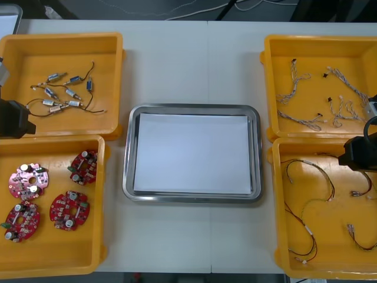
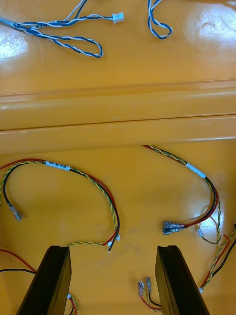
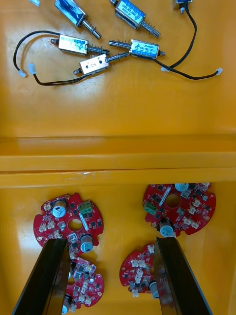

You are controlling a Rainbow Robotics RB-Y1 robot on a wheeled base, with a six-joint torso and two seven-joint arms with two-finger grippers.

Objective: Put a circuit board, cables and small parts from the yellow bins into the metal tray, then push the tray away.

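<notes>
Front view showed the metal tray (image 1: 191,108), white inside, lying mid-table (image 1: 177,59) between the yellow bins (image 1: 62,36). The left gripper (image 3: 110,241) hung over the near left bin, its fingers (image 3: 49,275) spread apart and released, grasping nothing. Four round red circuit boards (image 3: 69,224) lay on the bin floor beneath it. The right gripper (image 2: 113,247) hung over the near right bin, likewise spread wide and holding nothing, above loose red and yellow cables (image 2: 73,182). Small metal parts (image 1: 59,91) lay in the far left bin, and blue and white cables (image 1: 312,94) in the far right one.
</notes>
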